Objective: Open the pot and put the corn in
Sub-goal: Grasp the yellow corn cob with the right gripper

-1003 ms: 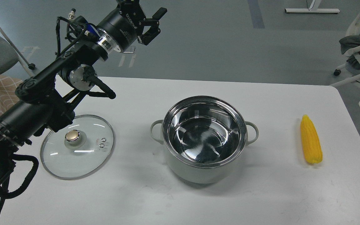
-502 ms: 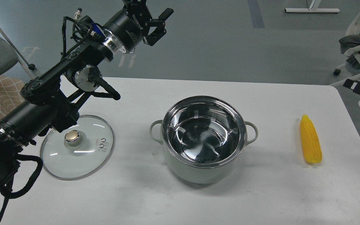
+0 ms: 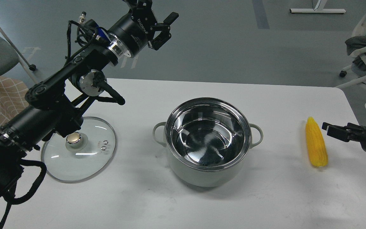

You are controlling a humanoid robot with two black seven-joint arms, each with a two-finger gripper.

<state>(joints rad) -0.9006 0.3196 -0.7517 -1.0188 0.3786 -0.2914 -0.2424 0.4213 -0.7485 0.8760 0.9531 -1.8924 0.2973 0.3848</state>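
The pot (image 3: 207,165) stands open at the table's middle, its shiny steel inside empty. The corn (image 3: 316,146) lies on the table to the right of it, tip pointing away from me. My right gripper (image 3: 327,129) comes in low from the right edge, its tips just right of the corn's upper half. It is dark and seen from the side, so its fingers cannot be told apart. My left gripper (image 3: 157,17) is raised high beyond the table's far left edge, open and empty.
The glass lid (image 3: 87,159) with a gold knob (image 3: 73,138) lies flat on the table at the left, partly under my left arm. Chairs stand on the floor at the far left and far right. The white table (image 3: 265,197) ends close behind the corn.
My right gripper has come into view from the right edge and moved down and left to just beside the corn. My left arm has drifted slightly down and right. The pot, lid and corn have not moved.
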